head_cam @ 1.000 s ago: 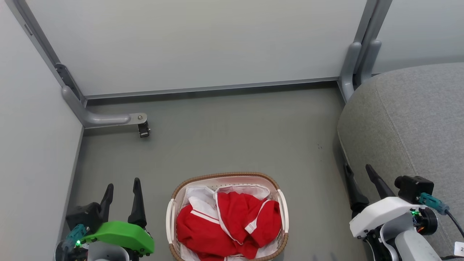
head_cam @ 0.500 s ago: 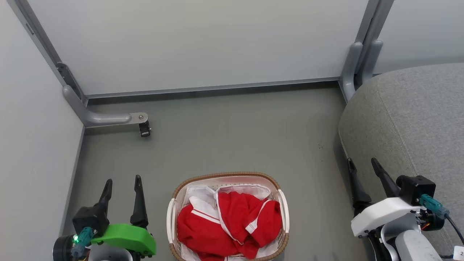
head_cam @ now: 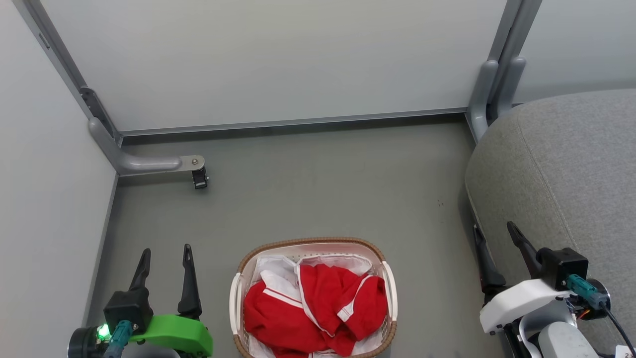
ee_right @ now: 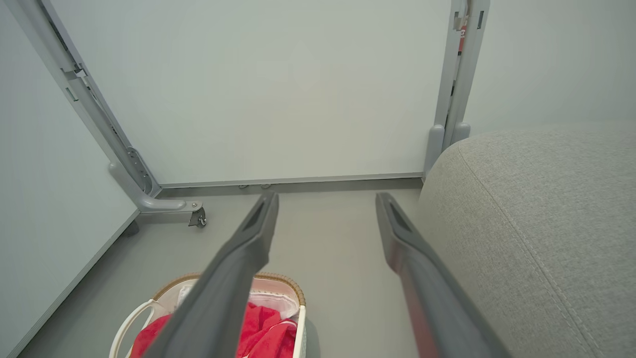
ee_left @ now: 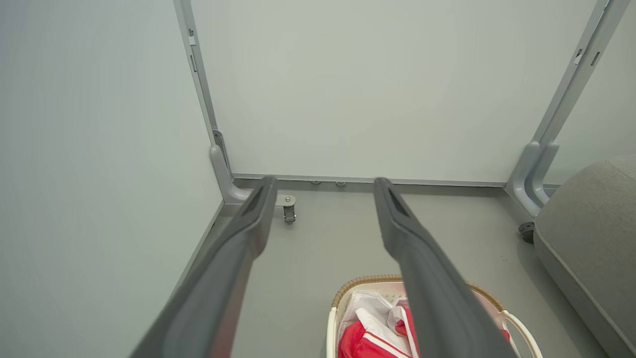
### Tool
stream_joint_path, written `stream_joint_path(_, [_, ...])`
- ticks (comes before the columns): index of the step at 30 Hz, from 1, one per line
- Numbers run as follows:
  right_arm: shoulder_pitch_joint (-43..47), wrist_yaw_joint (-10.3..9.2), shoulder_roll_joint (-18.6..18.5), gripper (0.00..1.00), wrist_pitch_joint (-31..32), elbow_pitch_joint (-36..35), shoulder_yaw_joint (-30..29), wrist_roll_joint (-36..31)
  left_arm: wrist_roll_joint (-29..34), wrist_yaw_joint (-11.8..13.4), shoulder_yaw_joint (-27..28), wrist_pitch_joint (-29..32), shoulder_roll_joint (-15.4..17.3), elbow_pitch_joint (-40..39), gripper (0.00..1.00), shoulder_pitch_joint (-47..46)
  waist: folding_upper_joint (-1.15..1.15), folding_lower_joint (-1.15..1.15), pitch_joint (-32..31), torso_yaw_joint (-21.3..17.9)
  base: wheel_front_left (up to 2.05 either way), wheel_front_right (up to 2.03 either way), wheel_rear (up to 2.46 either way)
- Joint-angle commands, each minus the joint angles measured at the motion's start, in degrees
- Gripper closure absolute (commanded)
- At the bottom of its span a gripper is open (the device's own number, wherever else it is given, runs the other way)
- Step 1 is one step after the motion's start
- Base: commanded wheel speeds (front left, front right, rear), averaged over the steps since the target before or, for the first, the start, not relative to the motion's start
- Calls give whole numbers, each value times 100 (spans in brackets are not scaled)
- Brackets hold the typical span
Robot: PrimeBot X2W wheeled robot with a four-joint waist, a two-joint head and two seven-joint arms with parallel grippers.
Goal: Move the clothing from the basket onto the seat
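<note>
Ok so compared with a second back, not much has changed. The whole head view has slid a tiny bit, so that's the camera moving, not the stuff on the floor. The left gripper (head_cam: pixel 166 249) sits a little lower in the picture and its two dark fingers still point toward the far wall. The right gripper (head_cam: pixel 492 226) has rolled a bit at the wrist, and the black block on it has dropped down and in. Its fingertips are about where they were. Both grippers were spread wide before and still are, with nothing between the fingers.

The clothing (head_cam: pixel 318 308) hasn't budged. It's a crumpled red heap with white stripes and trim, lying in the basket (head_cam: pixel 313 242) on top of the white liner (head_cam: pixel 271 266). The basket stands on the grey floor (head_cam: pixel 323 189) at the near edge, right between the two grippers. It's just to the right of the left gripper and further off to the left of the right one. Neither gripper touches the basket or the red fabric, and both sets of fingertips point out past the basket's far rim.

The seat (head_cam: pixel 561 164) takes up the right side. The right gripper is at its left edge, with the seat beside its right finger and bare floor between the fingers. Can't tell if it touches the cushion.
</note>
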Motion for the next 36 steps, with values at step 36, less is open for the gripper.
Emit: stream_joint_path(36, [-129, 1, 33, 0, -229, -13, -27, -781, 565, -200, -12, -215, -116, 113, 0, 37, 0, 0, 315, -49, 0, 0, 0])
